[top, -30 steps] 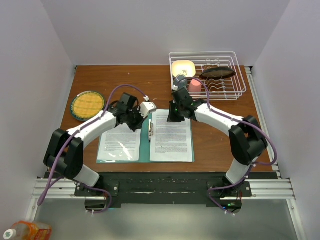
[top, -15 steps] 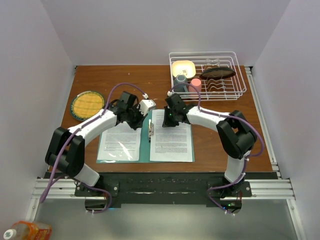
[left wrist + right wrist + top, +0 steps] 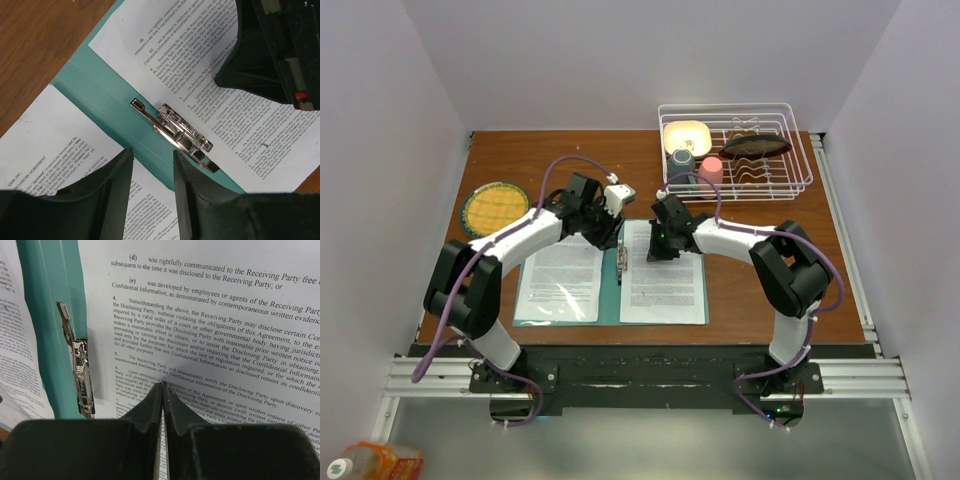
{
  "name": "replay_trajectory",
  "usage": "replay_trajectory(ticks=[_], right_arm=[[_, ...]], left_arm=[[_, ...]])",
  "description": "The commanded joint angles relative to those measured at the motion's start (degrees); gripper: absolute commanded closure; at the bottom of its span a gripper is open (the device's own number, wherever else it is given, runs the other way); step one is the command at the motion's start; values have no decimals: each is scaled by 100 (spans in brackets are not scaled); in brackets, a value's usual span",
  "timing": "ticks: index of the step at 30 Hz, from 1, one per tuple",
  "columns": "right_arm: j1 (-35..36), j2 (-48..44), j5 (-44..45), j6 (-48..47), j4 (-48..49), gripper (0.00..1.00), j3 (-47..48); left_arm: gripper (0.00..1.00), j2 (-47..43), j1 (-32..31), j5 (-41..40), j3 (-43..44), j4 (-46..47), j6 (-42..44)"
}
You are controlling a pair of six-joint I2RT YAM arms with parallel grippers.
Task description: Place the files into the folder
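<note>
The green folder (image 3: pixel 611 300) lies open on the tabletop (image 3: pixel 750 275), papers (image 3: pixel 560 285) on both leaves. The left hand (image 3: pixel 152 156), fingers apart, hovers over its metal clip (image 3: pixel 175 132). The right hand (image 3: pixel 162 387), fingers together, is low over the right paper (image 3: pixel 225 330).

A robot test cell, seemingly in a lab: plain white walls (image 3: pixel 380 150) box in a brown wooden table (image 3: pixel 760 290) with a metal rail (image 3: pixel 865 378) along its near edge. Beyond the right fingers (image 3: pixel 661 250) stands a wire dish rack (image 3: pixel 775 178). Left of the left fingers (image 3: pixel 608 236) lies a yellow plate (image 3: pixel 494 210).
</note>
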Motion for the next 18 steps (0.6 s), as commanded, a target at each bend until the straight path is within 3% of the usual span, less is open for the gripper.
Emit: replay_trajectory(ticks=[1,8,18], right_arm=[[37,1,8,88,277,94,-170],[72,62,8,123,382,95,-320],[124,54,8,193,479,95,-487]], left_arm=[[55,250,36,129,206,362,-457],[44,417,36,-81,118,731,-782],[44,813,36,-345,101,1039,-950]])
